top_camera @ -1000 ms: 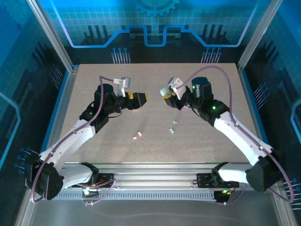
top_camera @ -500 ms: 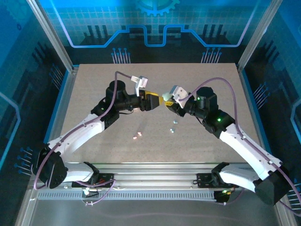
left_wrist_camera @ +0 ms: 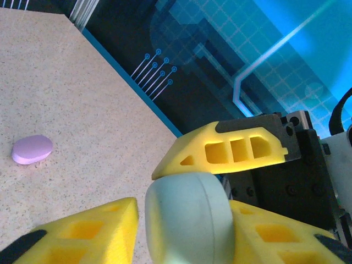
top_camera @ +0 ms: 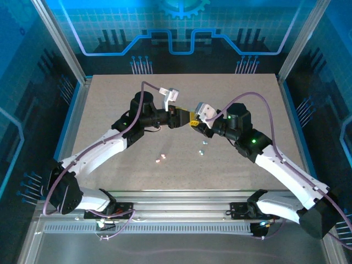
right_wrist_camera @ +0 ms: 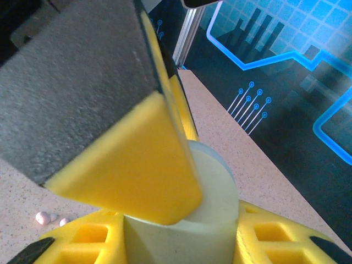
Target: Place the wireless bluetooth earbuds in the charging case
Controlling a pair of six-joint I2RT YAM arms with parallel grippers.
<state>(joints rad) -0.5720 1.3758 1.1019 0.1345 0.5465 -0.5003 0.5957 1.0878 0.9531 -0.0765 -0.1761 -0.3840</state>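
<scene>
A pale mint charging case [left_wrist_camera: 190, 217] hangs above the table's middle. My right gripper [right_wrist_camera: 181, 234] is shut on it, the case [right_wrist_camera: 214, 190] touching both its fingers. My left gripper [left_wrist_camera: 181, 225] brackets the same case crosswise. One left finger touches it and the other stands a thin gap off. In the top view both grippers meet tip to tip, the left [top_camera: 183, 117] and the right [top_camera: 194, 122]. On the table below lie two pink earbuds [top_camera: 159, 158] and two mint earbuds [top_camera: 202, 147]. The pink earbuds [right_wrist_camera: 50, 219] also appear in the right wrist view. No purple earbuds can be made out.
A closed purple oval case [left_wrist_camera: 32, 149] lies on the speckled table [top_camera: 110, 104] off to one side in the left wrist view. Blue enclosure walls [top_camera: 176, 33] ring the table. Both forearms slant inward over the near half.
The left gripper has moved right and met the right gripper at the centre, its fingers now around the case. The right gripper shifted slightly toward the near side, still holding the case.
</scene>
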